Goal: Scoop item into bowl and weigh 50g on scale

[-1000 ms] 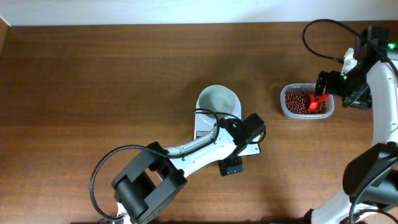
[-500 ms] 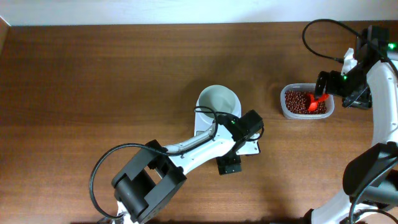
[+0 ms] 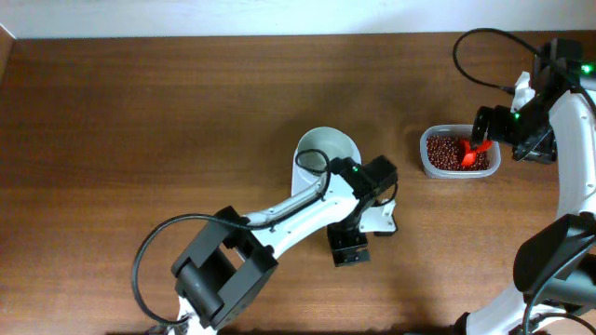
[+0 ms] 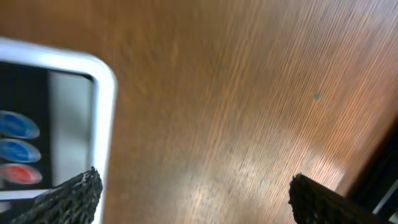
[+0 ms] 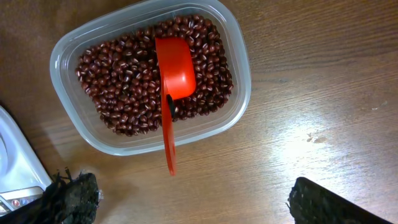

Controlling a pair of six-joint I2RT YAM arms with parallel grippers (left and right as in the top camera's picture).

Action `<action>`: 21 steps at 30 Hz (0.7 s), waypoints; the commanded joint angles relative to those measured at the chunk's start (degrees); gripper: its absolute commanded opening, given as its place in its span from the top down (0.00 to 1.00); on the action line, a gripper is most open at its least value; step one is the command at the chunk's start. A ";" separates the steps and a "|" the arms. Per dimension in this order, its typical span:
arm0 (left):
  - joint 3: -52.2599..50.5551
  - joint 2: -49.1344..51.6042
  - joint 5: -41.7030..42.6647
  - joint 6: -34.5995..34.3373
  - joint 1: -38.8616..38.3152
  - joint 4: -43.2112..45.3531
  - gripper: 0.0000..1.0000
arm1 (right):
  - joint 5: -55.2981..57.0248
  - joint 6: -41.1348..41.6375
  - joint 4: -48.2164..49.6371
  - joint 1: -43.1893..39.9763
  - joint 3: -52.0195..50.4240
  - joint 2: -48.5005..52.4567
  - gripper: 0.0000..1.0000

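The white bowl sits on the white scale at mid-table and looks empty. The scale's corner with blue and red buttons shows in the left wrist view. My left gripper is open and empty, low over the wood just right of the scale's front; in its wrist view one fingertip overlaps the scale's edge. The dark red-brown beans fill a clear tub. A red scoop lies in them, handle over the rim. My right gripper is open, empty, just beyond the handle's end.
The table is brown wood. The left arm lies across the scale's front side. A corner of the scale shows left of the tub in the right wrist view. The right arm's black cable loops at the far right.
My left wrist has shifted slightly near the scale's right side, gripper still open. The right arm, scoop and tub have not moved.
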 commanded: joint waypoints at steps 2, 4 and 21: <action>2.10 -2.60 -3.30 -3.74 -0.02 -0.72 0.00 | -0.55 0.04 0.20 0.26 -0.31 -1.20 0.01; 2.10 -2.60 -3.82 -3.96 -0.02 -0.66 0.01 | -0.55 0.04 0.20 0.26 -0.31 -1.20 0.01; 2.16 -18.73 -3.56 -28.06 18.88 -1.64 0.01 | -0.55 0.04 0.20 0.26 -0.31 -1.20 0.01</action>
